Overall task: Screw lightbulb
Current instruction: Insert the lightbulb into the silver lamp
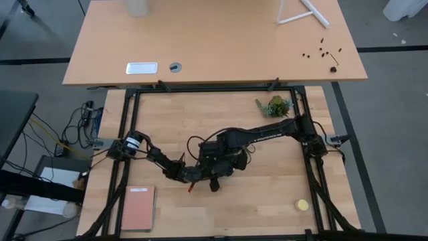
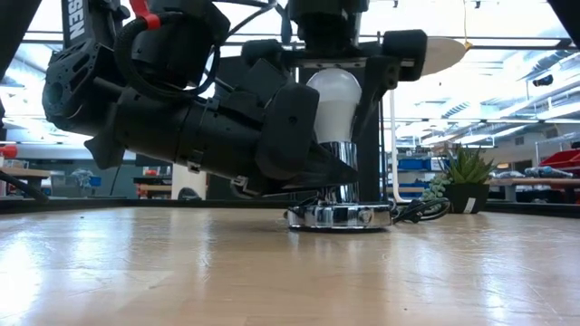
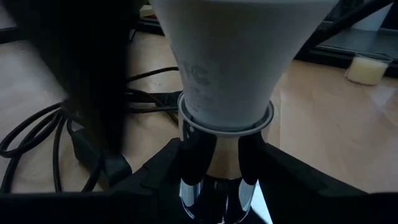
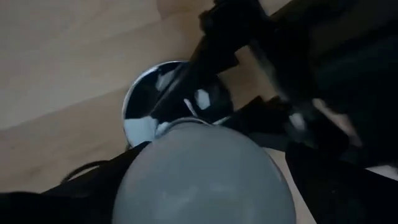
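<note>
The white lightbulb (image 2: 333, 101) stands upright, its narrow end seated in a chrome socket (image 2: 340, 167) that rises from a round chrome base (image 2: 337, 215) on the table's middle. My left gripper (image 2: 337, 174) reaches in level from the table's left and is shut on the socket under the bulb. My right gripper (image 2: 335, 86) hangs straight above, pointing down, open. Its fingers stand on either side of the bulb's dome (image 4: 199, 177); I see no touch. My left gripper pinches the chrome socket's stem (image 3: 214, 158) between its two fingers (image 3: 166, 163), just under the rim where the bulb (image 3: 230, 62) sits. The fingers come in about level from the table's left, across the upright stem. The base stays flat on the table.
A black cord (image 3: 37, 137) runs from the base across the wood behind it. A small potted plant (image 1: 274, 106) stands at the far right, a yellow round thing (image 1: 303, 205) lies near right, and a red pad (image 1: 137, 207) lies near left.
</note>
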